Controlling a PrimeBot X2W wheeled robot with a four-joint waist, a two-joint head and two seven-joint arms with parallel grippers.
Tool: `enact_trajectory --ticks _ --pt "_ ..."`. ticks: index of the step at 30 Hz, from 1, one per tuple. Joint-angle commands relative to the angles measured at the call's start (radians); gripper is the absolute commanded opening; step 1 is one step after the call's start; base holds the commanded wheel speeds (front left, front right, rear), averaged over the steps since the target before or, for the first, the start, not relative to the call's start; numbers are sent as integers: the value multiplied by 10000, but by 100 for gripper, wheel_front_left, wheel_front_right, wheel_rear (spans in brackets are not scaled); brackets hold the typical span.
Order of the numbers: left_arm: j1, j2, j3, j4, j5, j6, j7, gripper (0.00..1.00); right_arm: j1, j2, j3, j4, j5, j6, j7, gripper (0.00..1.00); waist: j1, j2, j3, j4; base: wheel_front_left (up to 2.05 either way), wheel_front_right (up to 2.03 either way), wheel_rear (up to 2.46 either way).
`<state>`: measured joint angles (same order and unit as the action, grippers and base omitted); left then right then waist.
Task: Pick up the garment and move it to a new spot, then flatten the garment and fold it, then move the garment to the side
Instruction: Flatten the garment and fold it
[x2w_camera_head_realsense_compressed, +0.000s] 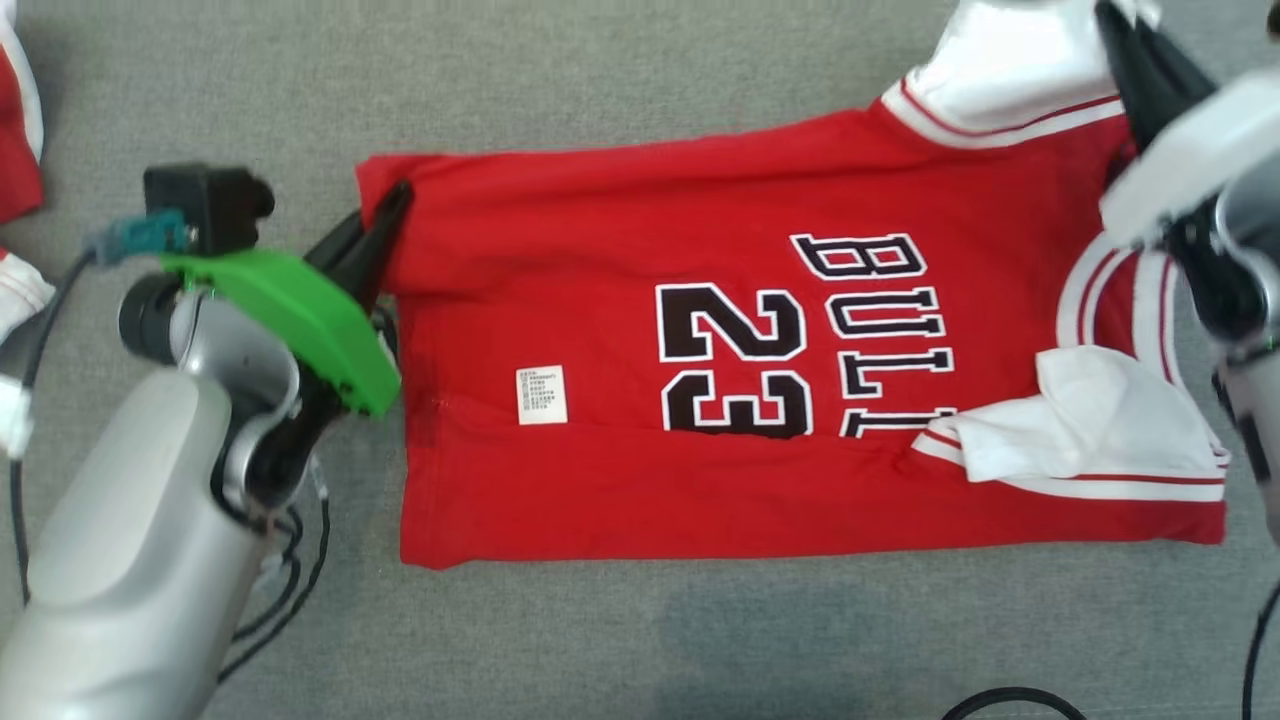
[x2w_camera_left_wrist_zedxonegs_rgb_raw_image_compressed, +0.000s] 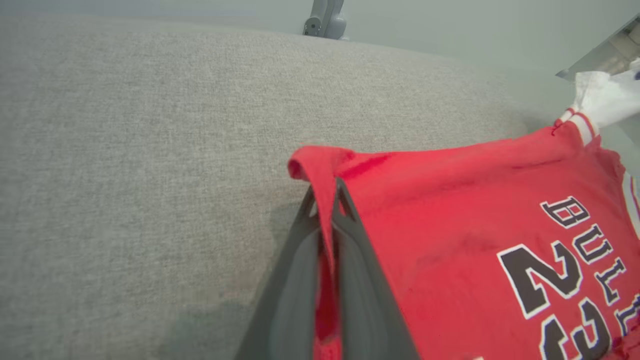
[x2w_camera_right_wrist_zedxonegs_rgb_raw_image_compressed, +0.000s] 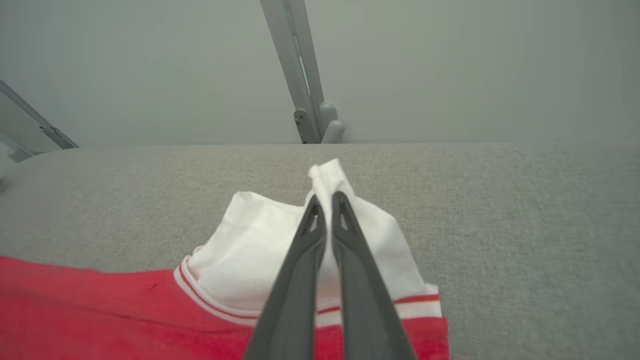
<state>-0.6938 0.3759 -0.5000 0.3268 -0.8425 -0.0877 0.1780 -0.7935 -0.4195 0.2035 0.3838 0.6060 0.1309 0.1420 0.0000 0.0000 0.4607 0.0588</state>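
Observation:
The garment (x2w_camera_head_realsense_compressed: 640, 330) is a red jersey with white sleeves and black "23" lettering, lying sideways on the grey surface with its near long edge folded over. My left gripper (x2w_camera_head_realsense_compressed: 385, 210) is shut on the jersey's far hem corner (x2w_camera_left_wrist_zedxonegs_rgb_raw_image_compressed: 320, 170); red cloth runs between its dark fingers (x2w_camera_left_wrist_zedxonegs_rgb_raw_image_compressed: 295, 280). My right gripper (x2w_camera_head_realsense_compressed: 1125, 30) is shut on the far white sleeve (x2w_camera_right_wrist_zedxonegs_rgb_raw_image_compressed: 280, 250), whose tip pokes out past the fingertips (x2w_camera_right_wrist_zedxonegs_rgb_raw_image_compressed: 325, 197). A second white sleeve (x2w_camera_head_realsense_compressed: 1090, 420) lies folded over the front.
Grey fabric surface (x2w_camera_head_realsense_compressed: 640, 640) extends around the jersey, with free room in front and behind. Another red and white garment (x2w_camera_head_realsense_compressed: 15, 140) lies at the far left edge. Black cables (x2w_camera_head_realsense_compressed: 290, 590) trail under my left arm. A grey metal stand (x2w_camera_right_wrist_zedxonegs_rgb_raw_image_compressed: 305, 100) rises behind the surface.

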Motion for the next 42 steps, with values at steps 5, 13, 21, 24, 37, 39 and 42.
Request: enact_trajectory --ticks 5,13,21,24,37,39,42 --pt "2061 558 143 -1796 -92 630 -345 0 2603 -108 -795 -1619 486 -5 -370 0 0 0 -1089 -655 0 0 0" --pt "4196 542 260 -2818 -529 1481 -605 0 5558 1324 -1949 -3309 322 -3 -393 0 0 0 -1533 -863 0 0 0" --pt "4127 346 307 -2740 -423 1354 -1143 0 6499 2182 -2414 -4380 55 -2 -162 0 0 0 -1866 -814 0 0 0" --pt "4223 294 300 -2602 -461 1318 -1268 0 6889 2419 -2547 -4594 44 -3 59 0 0 0 -1945 -820 0 0 0" --pt "5041 461 -480 -1467 348 1085 -1805 100 7396 1684 -2038 -4191 -764 -2 648 100 0 0 -2499 -687 0 0 0" --pt "5280 521 -703 -1345 720 1146 -2039 100 7457 1492 -2193 -4523 -901 -2 778 100 0 0 -2630 -642 0 0 0" --pt "5797 566 -642 -1194 1200 1685 -2879 100 7215 1695 -2427 -5169 -1102 -2 827 100 0 0 -2860 -648 0 0 0"
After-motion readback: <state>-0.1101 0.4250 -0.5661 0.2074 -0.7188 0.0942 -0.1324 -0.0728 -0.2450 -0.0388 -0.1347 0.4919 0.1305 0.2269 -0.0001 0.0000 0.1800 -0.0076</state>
